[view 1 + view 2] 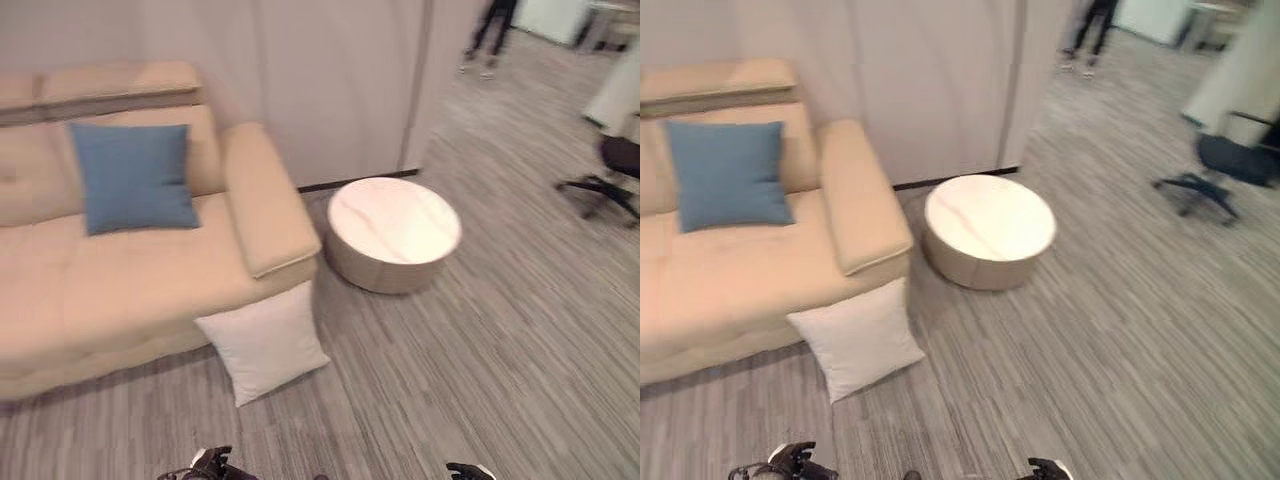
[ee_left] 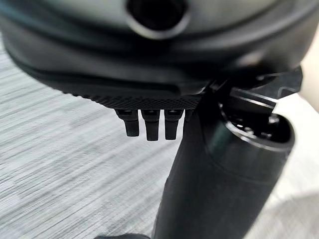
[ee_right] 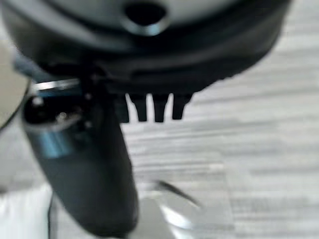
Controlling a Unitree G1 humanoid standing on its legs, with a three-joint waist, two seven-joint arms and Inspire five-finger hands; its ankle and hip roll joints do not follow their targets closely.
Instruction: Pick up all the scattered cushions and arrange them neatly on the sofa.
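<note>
A white cushion (image 1: pixel 263 340) lies on the floor, leaning against the front right corner of the beige sofa (image 1: pixel 120 290). A blue cushion (image 1: pixel 134 176) stands upright against the sofa's backrest, beside the right armrest (image 1: pixel 266 198). My left hand (image 2: pixel 149 74) hangs above the grey floor with its fingers (image 2: pixel 147 127) straight and its thumb (image 2: pixel 219 179) apart, holding nothing. My right hand (image 3: pixel 149 59) hangs the same way, fingers (image 3: pixel 149 107) straight and empty. Both hands are low and well short of the white cushion.
A round white low table (image 1: pixel 393 232) stands on the floor right of the sofa's armrest. A black office chair (image 1: pixel 610 175) is at the far right. A person's legs (image 1: pixel 490 35) show far back. A pale wall panel runs behind the sofa.
</note>
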